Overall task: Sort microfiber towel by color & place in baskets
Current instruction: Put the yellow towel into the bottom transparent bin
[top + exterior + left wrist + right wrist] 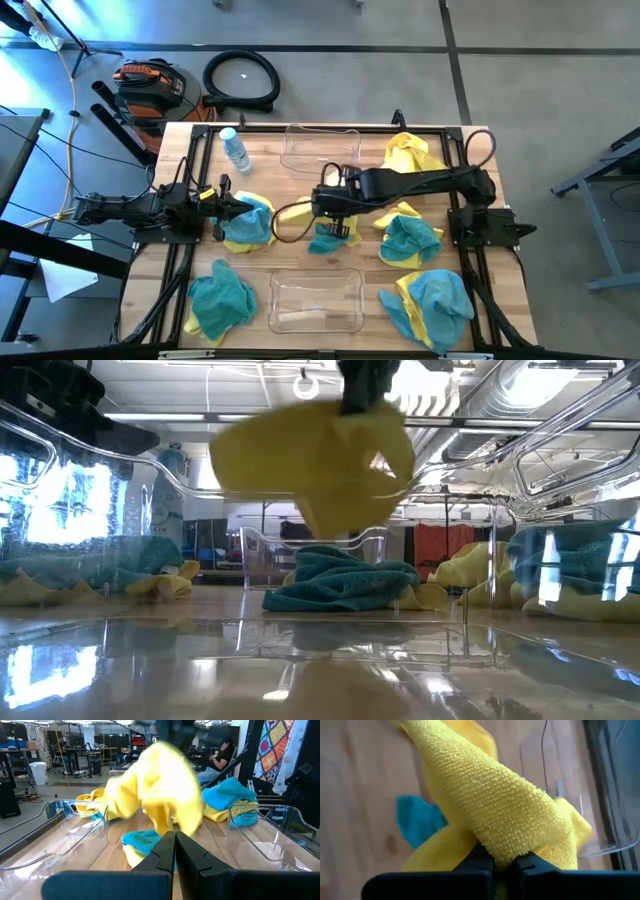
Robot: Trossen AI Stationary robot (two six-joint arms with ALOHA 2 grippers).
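The right claw (501, 862), clenched on a yellow towel (490, 805) above the teal towel (340, 582), may drop it if the thin pinch slips.

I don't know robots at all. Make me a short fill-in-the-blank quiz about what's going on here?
1. The right gripper is shut on a ____ towel.
2. The left gripper holds ____.
3. Both baskets on the table are made of clear ____.
4. By the far basket stands a small water ____.

Missing words: yellow; nothing; plastic; bottle
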